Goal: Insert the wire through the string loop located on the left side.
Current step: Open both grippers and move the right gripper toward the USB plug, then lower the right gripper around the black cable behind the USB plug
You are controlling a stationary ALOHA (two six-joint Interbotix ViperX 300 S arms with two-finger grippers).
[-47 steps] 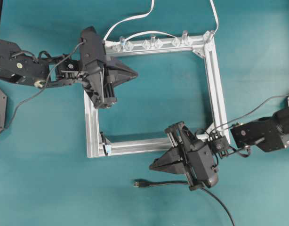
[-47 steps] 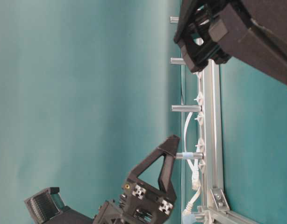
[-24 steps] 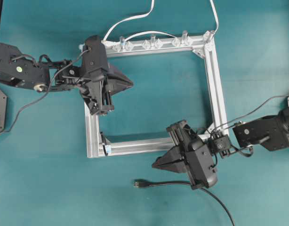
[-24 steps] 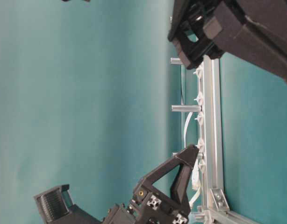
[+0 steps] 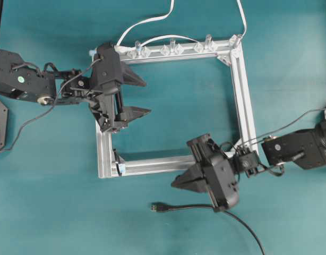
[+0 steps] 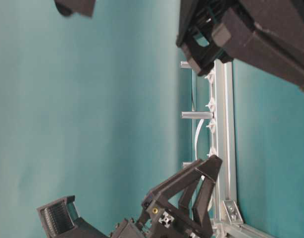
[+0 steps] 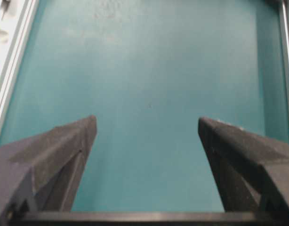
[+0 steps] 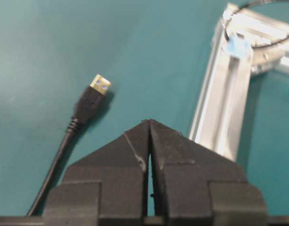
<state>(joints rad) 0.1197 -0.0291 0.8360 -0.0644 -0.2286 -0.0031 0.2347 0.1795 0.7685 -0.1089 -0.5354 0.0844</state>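
Observation:
The wire is a thin black cable lying on the teal table, its USB plug (image 5: 160, 207) (image 8: 91, 100) pointing left, below the frame. The string loop with its pale blue tab (image 5: 119, 168) (image 8: 238, 46) sits at the frame's lower left corner. My left gripper (image 5: 147, 97) (image 7: 147, 121) (image 6: 213, 171) is open and empty, over the frame's upper left part. My right gripper (image 5: 173, 185) (image 8: 149, 122) is shut on nothing, just below the frame's bottom rail. It is above and to the right of the plug, apart from it.
A square aluminium frame (image 5: 243, 95) lies flat on the table. Several clear clips (image 5: 171, 49) stand along its top rail, where a thin white cable (image 5: 147, 21) runs off the top. The right arm's body (image 6: 251, 34) fills the table-level view's upper right.
My left gripper has gone from shut to wide open and shifted slightly toward the bottom rail, over the frame's left rail. The right gripper edged a little left, still shut. The wire has not moved.

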